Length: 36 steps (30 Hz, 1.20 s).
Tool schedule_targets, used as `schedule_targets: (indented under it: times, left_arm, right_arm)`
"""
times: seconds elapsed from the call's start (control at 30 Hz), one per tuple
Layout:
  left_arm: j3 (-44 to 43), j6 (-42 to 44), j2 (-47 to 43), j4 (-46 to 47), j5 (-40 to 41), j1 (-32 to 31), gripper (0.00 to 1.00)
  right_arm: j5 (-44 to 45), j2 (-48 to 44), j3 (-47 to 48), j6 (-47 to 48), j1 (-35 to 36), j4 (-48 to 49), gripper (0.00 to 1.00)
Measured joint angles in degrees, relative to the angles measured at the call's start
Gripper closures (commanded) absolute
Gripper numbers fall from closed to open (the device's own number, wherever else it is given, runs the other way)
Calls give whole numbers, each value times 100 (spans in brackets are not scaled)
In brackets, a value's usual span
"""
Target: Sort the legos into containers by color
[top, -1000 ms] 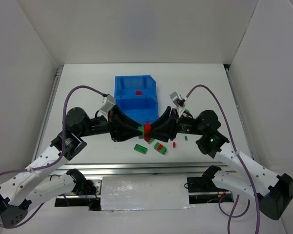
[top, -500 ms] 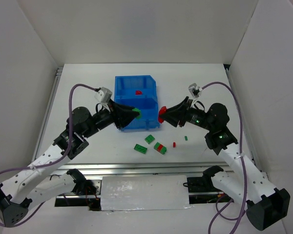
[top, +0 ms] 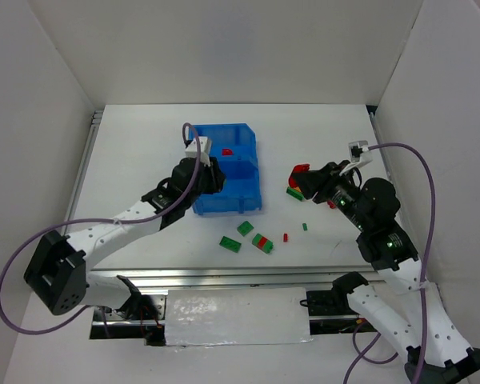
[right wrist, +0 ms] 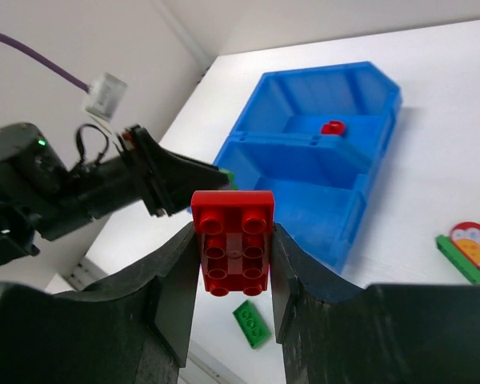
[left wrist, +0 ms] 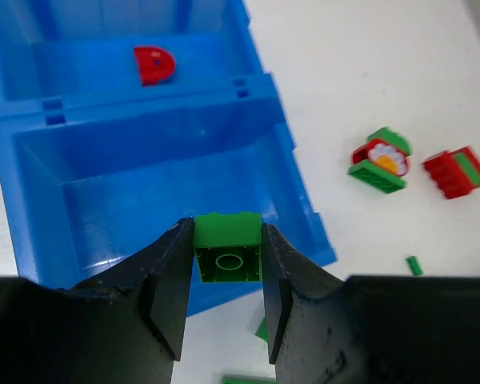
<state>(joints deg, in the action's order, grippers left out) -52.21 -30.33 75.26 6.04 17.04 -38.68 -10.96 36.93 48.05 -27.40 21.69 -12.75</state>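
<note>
The blue bin [top: 226, 208] has a far and a near compartment. One red piece [top: 227, 151] lies in the far compartment; it also shows in the left wrist view [left wrist: 154, 64] and the right wrist view [right wrist: 332, 127]. My left gripper [left wrist: 226, 240] is shut on a green brick [left wrist: 228, 232] above the near compartment [left wrist: 168, 200]; in the top view it [top: 213, 178] is at the bin's left side. My right gripper [right wrist: 233, 236] is shut on a red brick [right wrist: 233, 240], right of the bin [top: 302, 178]. Several loose legos [top: 262, 242] lie in front of the bin.
A red-green flower piece [left wrist: 380, 158] and a red-green pair [left wrist: 458, 171] lie right of the bin. Green bricks [top: 230, 244] [top: 246, 228], a tiny red piece [top: 286, 237] and a tiny green piece [top: 305, 226] lie on the white table. White walls enclose three sides.
Both grippers have pulled apart, each with a brick. The left has swung back over the bin's left side with the green brick. The right has moved right, away from the bin, with the red brick.
</note>
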Motion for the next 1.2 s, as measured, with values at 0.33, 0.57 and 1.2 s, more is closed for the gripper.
schedule_targets:
  times: [0.33,0.57,1.2]
  left_arm:
    - [-262,-409,791,-118,116,264,18]
    - [-459,-605,501,-614,127,457,1]
    - [-2992,-417,382,-4155,522,3272,0]
  right_arm:
    - [468,-109,173,173,0,-592,100]
    - [402,131,192,186,0,-568,100]
    - [-2835,6153,4269,155,-1587,1062,100]
